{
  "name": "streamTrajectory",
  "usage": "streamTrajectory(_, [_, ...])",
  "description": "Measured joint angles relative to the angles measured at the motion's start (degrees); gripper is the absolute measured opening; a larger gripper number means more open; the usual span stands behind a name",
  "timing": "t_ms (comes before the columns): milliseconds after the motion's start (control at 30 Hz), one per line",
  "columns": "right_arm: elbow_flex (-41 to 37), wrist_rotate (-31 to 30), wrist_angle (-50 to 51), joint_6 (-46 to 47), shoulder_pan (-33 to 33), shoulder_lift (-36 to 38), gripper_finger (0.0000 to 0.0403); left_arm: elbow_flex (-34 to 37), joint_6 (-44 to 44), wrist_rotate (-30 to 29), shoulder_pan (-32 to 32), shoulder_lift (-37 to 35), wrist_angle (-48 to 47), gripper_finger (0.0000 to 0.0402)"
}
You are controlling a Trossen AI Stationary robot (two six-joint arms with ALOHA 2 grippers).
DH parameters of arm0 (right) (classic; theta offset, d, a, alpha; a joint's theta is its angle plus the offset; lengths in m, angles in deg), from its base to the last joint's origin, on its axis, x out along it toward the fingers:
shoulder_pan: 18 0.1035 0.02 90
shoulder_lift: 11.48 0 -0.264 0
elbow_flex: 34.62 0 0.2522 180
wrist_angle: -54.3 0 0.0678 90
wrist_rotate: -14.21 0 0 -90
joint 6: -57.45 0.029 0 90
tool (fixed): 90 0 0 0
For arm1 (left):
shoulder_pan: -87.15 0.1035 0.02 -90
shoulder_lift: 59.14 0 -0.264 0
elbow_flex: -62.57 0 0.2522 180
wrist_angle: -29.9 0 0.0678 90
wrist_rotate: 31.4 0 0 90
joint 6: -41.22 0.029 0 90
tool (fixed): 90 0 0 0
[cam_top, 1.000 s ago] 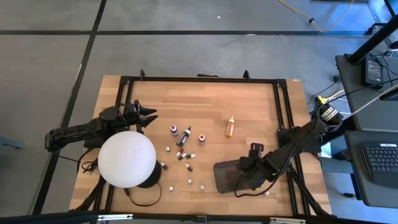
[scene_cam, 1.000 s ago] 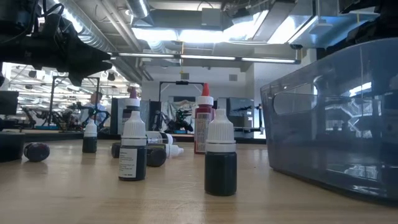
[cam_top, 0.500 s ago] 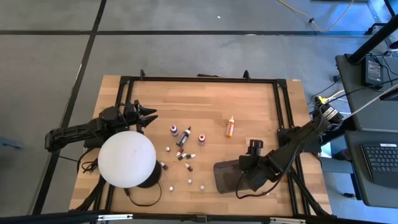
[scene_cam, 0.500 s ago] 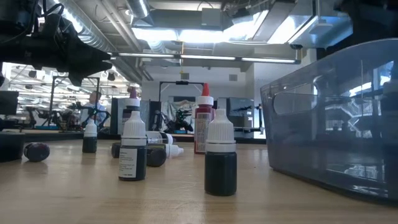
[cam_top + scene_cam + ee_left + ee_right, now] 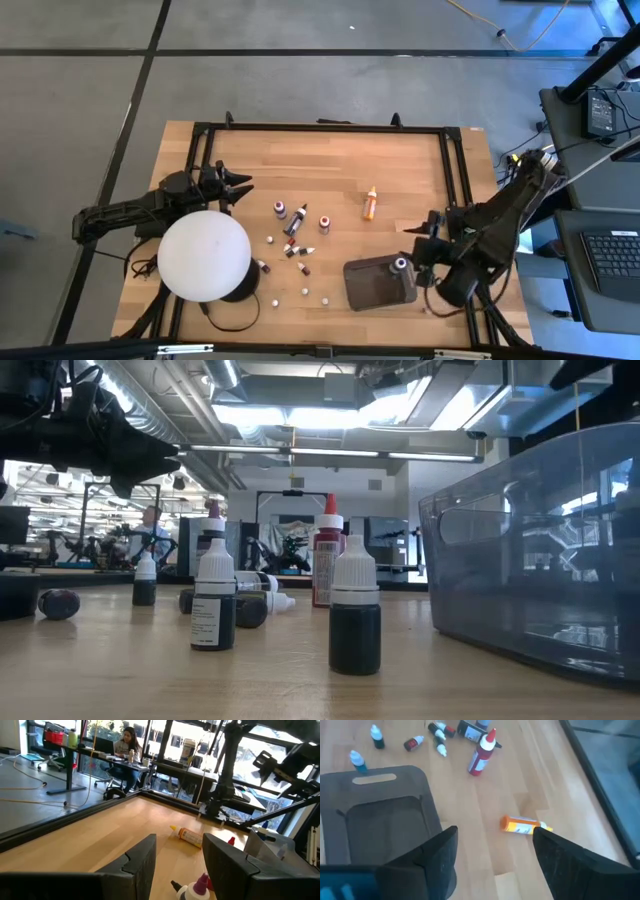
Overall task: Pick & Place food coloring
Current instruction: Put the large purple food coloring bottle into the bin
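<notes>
Take the grey tray on the wooden surface as your landmark. Your right claw hangs over the tray's edge nearest the long orange bottle, its fingers spread wide with nothing between them. That orange bottle lies on its side, well apart from the tray, toward the far side of the surface. The small food coloring bottles sit scattered beside the tray, between it and the big white dome; a red-capped one stands upright among them, and several others lie tipped over. Your left claw waits well away from the tray, beyond the dome, fingers partly apart and holding nothing.
</notes>
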Motion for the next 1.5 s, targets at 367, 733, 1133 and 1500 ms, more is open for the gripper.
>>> streamTrajectory(367, [-16.75, -5.69, -19.47, -13.48, -0.32, 18.56, 0.026, 0.01, 0.0, 0.8, 0.0, 0.0, -0.03, 0.0161])
streamTrajectory(733, [-20.32, -6.93, -24.65, -18.16, -0.32, 23.48, 0.026, 0.01, -1.52, 1.43, 0.0, 0.01, -0.04, 0.0233])
streamTrajectory(1133, [-20.32, -8.84, -24.55, -21.36, -2.74, 23.48, 0.026, -0.35, -4.36, -0.74, 0.0, 8.38, 3.13, 0.0232])
streamTrajectory(1500, [-20.32, -8.77, -24.53, -22.94, -8.48, 23.46, 0.026, -7.26, 1.17, 2.99, 0.0, 32.9, 12.45, 0.0231])
